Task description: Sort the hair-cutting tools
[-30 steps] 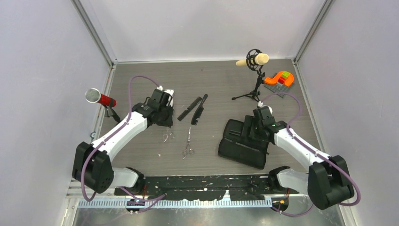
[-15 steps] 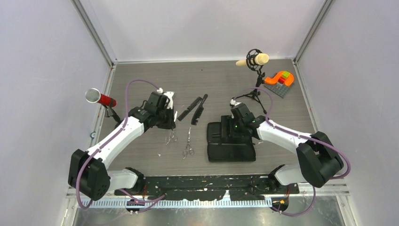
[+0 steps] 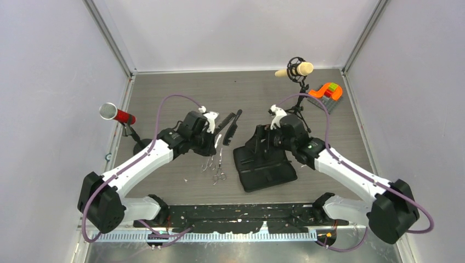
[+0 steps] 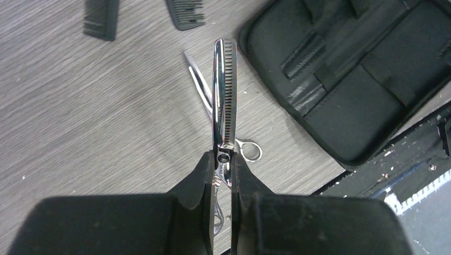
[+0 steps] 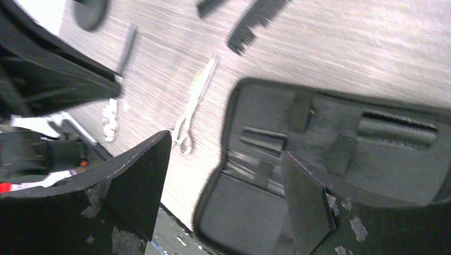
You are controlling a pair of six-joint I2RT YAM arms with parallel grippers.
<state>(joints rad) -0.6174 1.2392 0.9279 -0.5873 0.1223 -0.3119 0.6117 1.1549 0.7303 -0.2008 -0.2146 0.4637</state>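
Left gripper [image 4: 222,159] was clamped at the pivot of the thinning scissors [image 4: 224,90], carried right since a second before and held just above the second scissors [image 4: 200,87]. Right gripper [image 5: 226,151], jaws wide and empty, had dragged the open case [image 3: 266,167] left beside them, so stowing looked close. Only the left wrist view showed the toothed blade; only the top view showed a comb [image 3: 229,127] whole, just beyond.
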